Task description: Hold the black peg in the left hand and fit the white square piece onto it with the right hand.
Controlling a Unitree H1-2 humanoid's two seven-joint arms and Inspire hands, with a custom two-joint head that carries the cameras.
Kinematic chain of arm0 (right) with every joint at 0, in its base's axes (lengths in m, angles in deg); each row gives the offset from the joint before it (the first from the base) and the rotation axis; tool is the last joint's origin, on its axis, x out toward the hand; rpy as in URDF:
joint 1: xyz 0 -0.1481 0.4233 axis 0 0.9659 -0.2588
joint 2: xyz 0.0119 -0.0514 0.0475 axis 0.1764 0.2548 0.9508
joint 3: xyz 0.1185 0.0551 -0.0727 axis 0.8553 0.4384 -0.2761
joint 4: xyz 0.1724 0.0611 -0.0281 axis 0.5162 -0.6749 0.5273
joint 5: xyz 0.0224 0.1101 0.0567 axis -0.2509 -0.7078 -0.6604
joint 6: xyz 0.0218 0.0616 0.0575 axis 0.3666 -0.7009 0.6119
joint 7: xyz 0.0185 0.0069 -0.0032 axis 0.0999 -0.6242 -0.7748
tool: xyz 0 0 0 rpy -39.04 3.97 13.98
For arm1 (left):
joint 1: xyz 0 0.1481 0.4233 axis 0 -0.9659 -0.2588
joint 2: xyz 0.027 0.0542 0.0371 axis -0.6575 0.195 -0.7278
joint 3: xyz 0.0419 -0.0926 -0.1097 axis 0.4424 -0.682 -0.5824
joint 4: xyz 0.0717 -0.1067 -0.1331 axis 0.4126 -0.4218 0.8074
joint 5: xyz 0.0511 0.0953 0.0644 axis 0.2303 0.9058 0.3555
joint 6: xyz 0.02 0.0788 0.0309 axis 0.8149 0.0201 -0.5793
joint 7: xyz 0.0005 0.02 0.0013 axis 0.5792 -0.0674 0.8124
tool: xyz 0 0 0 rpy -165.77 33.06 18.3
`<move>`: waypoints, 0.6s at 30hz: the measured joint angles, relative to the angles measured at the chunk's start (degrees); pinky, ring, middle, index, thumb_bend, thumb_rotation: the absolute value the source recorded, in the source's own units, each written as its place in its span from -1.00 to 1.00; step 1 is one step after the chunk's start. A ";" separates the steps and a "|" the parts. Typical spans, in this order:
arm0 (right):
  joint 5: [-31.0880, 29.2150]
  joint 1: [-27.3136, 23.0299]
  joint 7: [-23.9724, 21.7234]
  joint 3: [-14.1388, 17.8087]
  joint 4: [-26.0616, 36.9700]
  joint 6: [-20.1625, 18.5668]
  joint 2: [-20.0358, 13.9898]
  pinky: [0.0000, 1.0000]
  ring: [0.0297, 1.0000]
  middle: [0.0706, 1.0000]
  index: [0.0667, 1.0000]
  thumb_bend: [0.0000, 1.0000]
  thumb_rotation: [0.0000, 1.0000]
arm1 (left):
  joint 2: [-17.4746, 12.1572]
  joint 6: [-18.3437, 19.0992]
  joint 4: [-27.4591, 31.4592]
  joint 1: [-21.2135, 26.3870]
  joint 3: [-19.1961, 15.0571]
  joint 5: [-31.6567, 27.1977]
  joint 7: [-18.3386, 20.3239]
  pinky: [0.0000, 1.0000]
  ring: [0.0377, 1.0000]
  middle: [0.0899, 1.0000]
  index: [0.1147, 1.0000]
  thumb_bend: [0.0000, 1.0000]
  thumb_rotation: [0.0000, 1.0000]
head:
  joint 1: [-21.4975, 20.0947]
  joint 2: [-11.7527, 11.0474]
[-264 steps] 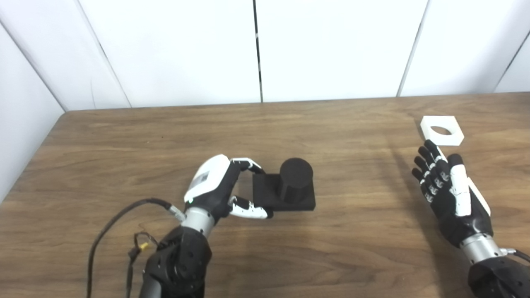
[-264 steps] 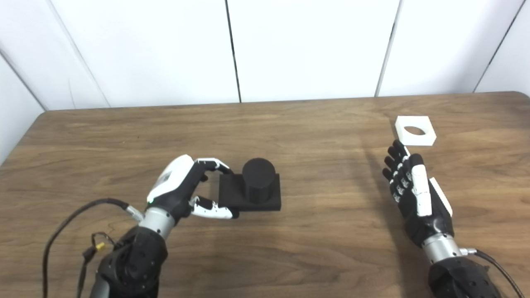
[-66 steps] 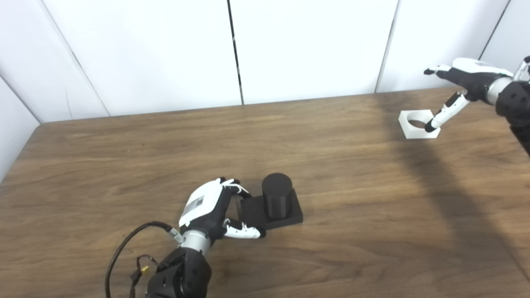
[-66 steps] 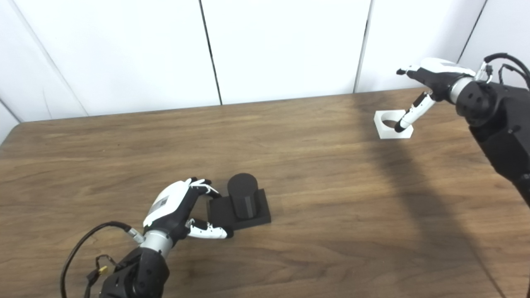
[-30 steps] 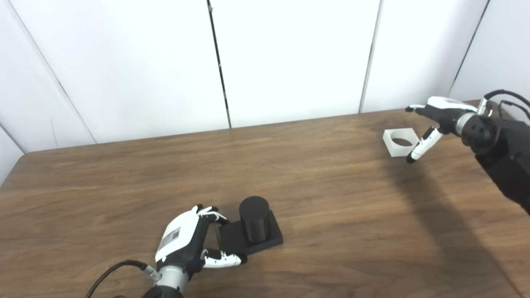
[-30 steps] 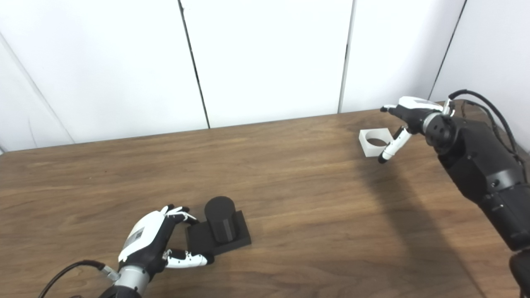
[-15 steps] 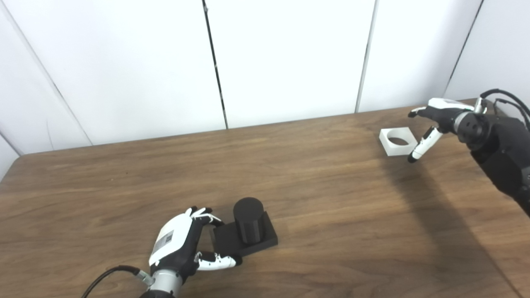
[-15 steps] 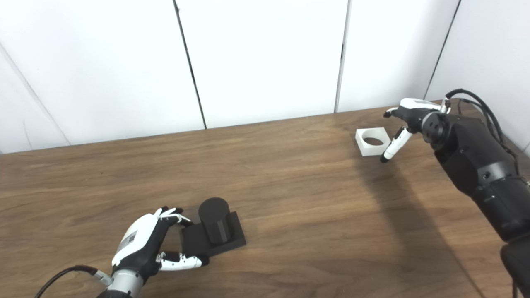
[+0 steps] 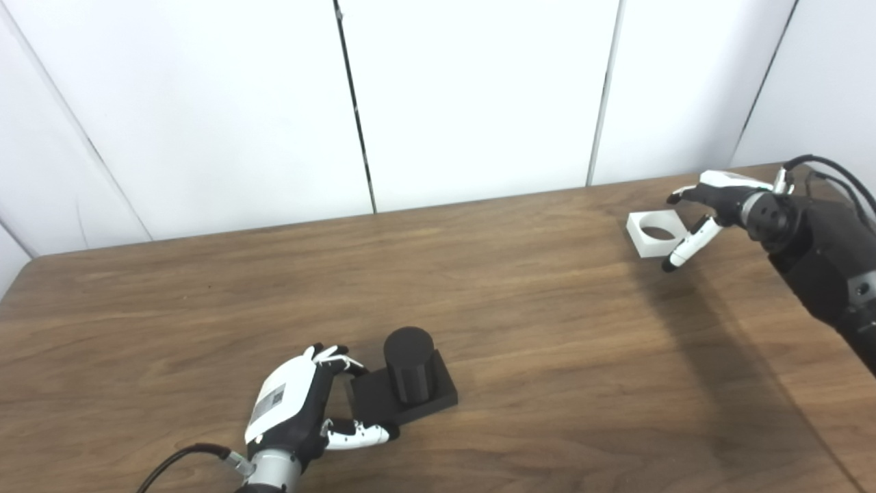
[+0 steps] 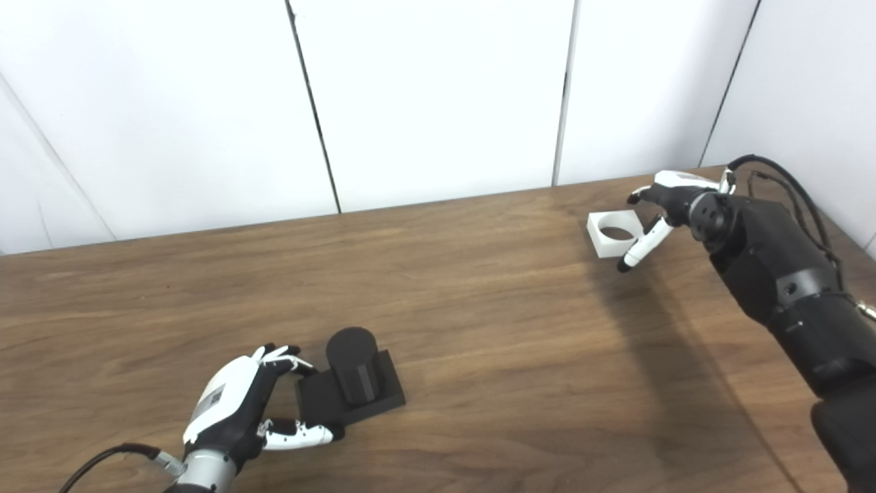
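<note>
Left hand (image 9: 295,411) sits nearest, low on the left, with its fingers (image 9: 335,356) and thumb (image 9: 359,434) clamped on the near-left corner of the black peg (image 9: 409,374). That peg is a short upright cylinder on a flat square base, and the base rests flat on the table (image 9: 205,322). The grip on the base rather than the cylinder looks deliberate: it leaves the post free above so something can slide down over it, and it likely steadies the base against being pushed about.

Well apart from it, at the far right, the white square piece (image 9: 653,234) lies flat on the wood with its round hole facing up, not yet lifted. The right hand (image 9: 712,205) hovers just beside and over its right edge, spread apart and holding nothing; the thumb (image 9: 684,250) points down in front of the piece's near-right corner while the other fingers reach across above it. This reads as a hand shaping itself to pinch the piece by its sides, so the hole stays clear for the peg.

Dark brown wood grain runs across the table, and the right arm throws a long shadow on it. Behind the far edge stand plain white wall panels (image 9: 479,96) split by thin dark seams.
</note>
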 measured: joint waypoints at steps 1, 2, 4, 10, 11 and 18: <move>0.00 -0.08 0.15 -0.06 -0.04 0.43 0.12 0.87 1.00 0.89 0.74 1.00 -0.36 | 0.00 0.00 0.00 -0.02 -0.02 0.00 0.00 1.00 1.00 0.82 -0.16 0.02 -0.86 | 0.00 -0.09; 0.02 -0.16 0.41 -0.15 -0.09 0.54 0.40 0.90 1.00 0.89 0.74 1.00 -0.37 | 0.00 0.00 -0.01 -0.02 -0.03 0.00 0.00 1.00 1.00 0.82 -0.16 0.02 -0.86 | 0.00 -0.09; 0.06 -0.28 0.89 -0.21 -0.52 0.54 1.17 0.93 1.00 0.90 0.73 1.00 -0.39 | 0.00 0.00 -0.01 -0.03 -0.07 0.00 0.01 1.00 1.00 0.81 -0.16 0.02 -0.86 | 0.00 0.00; 0.34 -0.54 1.23 -0.89 -1.87 0.55 2.74 0.96 1.00 0.89 0.73 0.96 -0.42 | 0.02 0.00 0.10 -0.06 -0.10 0.01 0.17 1.00 1.00 0.81 -0.16 0.02 -0.86 | 0.09 -0.09; 0.46 -0.71 1.28 -0.96 -2.17 0.57 2.91 0.96 1.00 0.89 0.73 0.96 -0.41 | 0.02 0.00 0.15 -0.09 -0.12 0.02 0.17 1.00 1.00 0.81 -0.16 0.02 -0.86 | 0.09 -0.09; 0.46 -1.51 1.78 -0.98 -3.61 0.90 3.28 0.92 1.00 0.88 0.68 0.99 -0.40 | 0.27 0.01 0.41 -0.14 -0.08 0.73 0.50 1.00 1.00 0.82 -0.16 0.02 -0.86 | 0.35 0.44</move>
